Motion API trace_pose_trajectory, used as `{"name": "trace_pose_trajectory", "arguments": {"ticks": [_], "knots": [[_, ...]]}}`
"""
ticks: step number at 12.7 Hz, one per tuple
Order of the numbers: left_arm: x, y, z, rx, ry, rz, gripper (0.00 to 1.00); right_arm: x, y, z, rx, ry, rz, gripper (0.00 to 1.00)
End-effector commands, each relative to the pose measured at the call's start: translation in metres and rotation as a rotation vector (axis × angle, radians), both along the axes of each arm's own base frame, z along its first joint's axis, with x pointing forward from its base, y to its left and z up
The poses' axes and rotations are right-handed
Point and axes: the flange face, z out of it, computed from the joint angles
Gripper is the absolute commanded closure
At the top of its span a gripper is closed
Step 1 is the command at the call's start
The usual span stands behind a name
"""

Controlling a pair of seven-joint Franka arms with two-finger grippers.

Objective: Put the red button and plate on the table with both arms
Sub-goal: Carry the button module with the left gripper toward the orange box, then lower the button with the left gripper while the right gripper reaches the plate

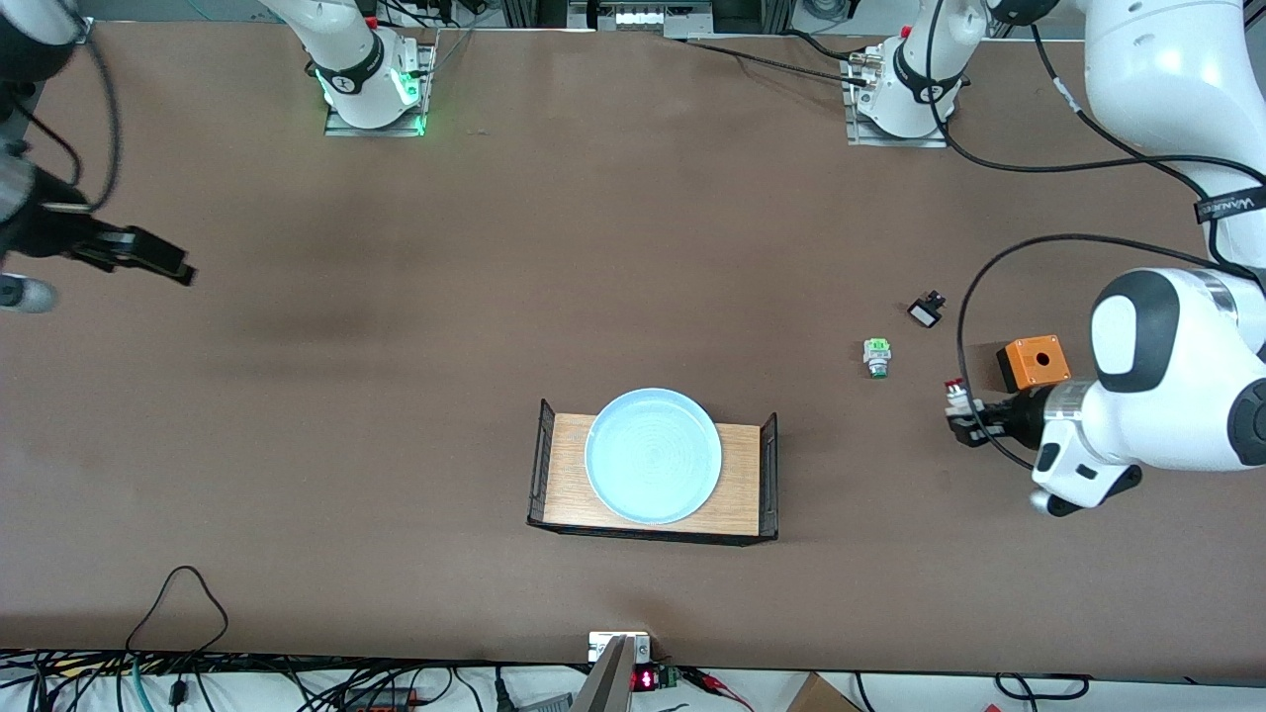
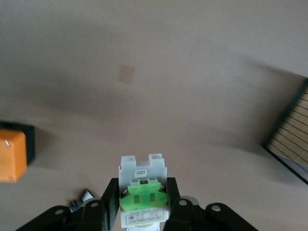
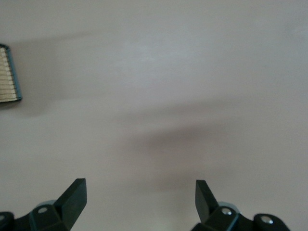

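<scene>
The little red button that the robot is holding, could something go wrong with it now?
Maybe. The left tool pinches the tiny red-capped push-button switch by its small green block only, so it might twist or slip out. The orange square box and the green-and-silver switch lie close by, so a careless set-down could bump them. The round light blue plate sits on the small light-wood tray between wire ends; the open right tool is far from those wires.

Light-wood tray (image 1: pixel 568 475) with black wire ends mid-table, green-and-silver switch (image 1: pixel 876 357), small black part (image 1: pixel 926 311), orange box (image 1: pixel 1033 362) toward the left arm's end
</scene>
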Motion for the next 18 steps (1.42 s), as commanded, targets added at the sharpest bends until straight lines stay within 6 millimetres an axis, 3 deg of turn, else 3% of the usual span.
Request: {"name": "trace_pose_trajectory", "arguments": {"ticks": [1,3,7,9,12,14,18], "knots": [[-0.014,0.017,-0.044,0.039,-0.032,-0.099,0.94,-0.002,0.066,-0.011,-0.004,0.018,0.016,0.0],[-0.02,0.03,-0.073,0.043,-0.079,-0.137,0.94,-0.008,0.125,-0.028,-0.032,0.037,-0.032,0.0],[-0.038,0.064,-0.126,0.045,-0.142,-0.224,0.93,-0.018,0.192,-0.04,-0.033,0.016,-0.155,0.0],[-0.04,0.065,-0.147,0.041,-0.124,-0.25,0.92,-0.028,0.229,-0.039,-0.023,0.0,-0.214,0.0],[-0.041,0.063,-0.161,0.043,-0.123,-0.254,0.87,-0.039,0.292,-0.052,-0.007,0.029,-0.348,0.0],[-0.042,0.06,-0.165,0.042,-0.118,-0.258,0.8,-0.027,0.321,-0.065,-0.001,0.023,-0.411,0.0],[-0.043,0.056,-0.168,0.038,-0.108,-0.263,0.51,-0.007,0.38,-0.083,0.086,0.024,-0.559,0.0]]}}
